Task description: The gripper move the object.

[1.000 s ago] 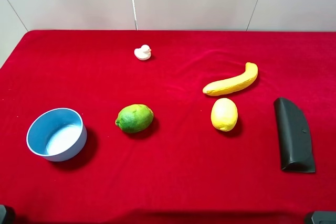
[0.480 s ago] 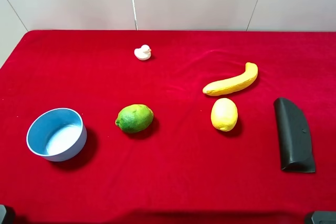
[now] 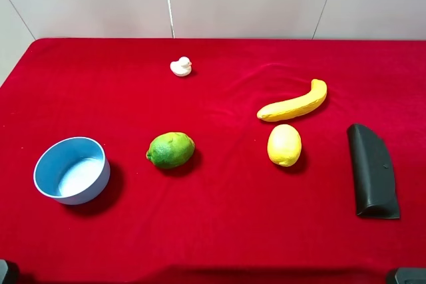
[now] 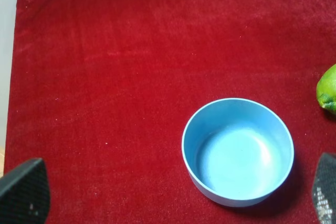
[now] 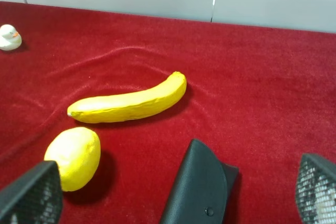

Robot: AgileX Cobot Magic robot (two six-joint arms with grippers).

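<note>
Left gripper (image 4: 173, 195): fingers spread wide, empty, above the blue bowl (image 4: 237, 150). Right gripper (image 5: 173, 192): likewise apart, over the black case (image 5: 197, 187).

The lime (image 3: 171, 149) sits between bowl and lemon (image 3: 284, 144). Risk: round fruit may roll from an off-centre grasp. Both arms are hidden from the high camera; the left wrist view crops the lime.

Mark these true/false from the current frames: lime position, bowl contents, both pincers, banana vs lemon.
1. The lime lies on the red cloth, between the blue bowl and the lemon. True.
2. The blue bowl holds the white duck. False: the bowl is empty; the duck sits on the cloth farther back.
3. The left pincer grips the lime. False: it is open above the bowl, holding nothing.
4. The right pincer is open. True.
5. The banana lies on top of the black case. False: it lies on the cloth behind the lemon; the case lies apart.
</note>
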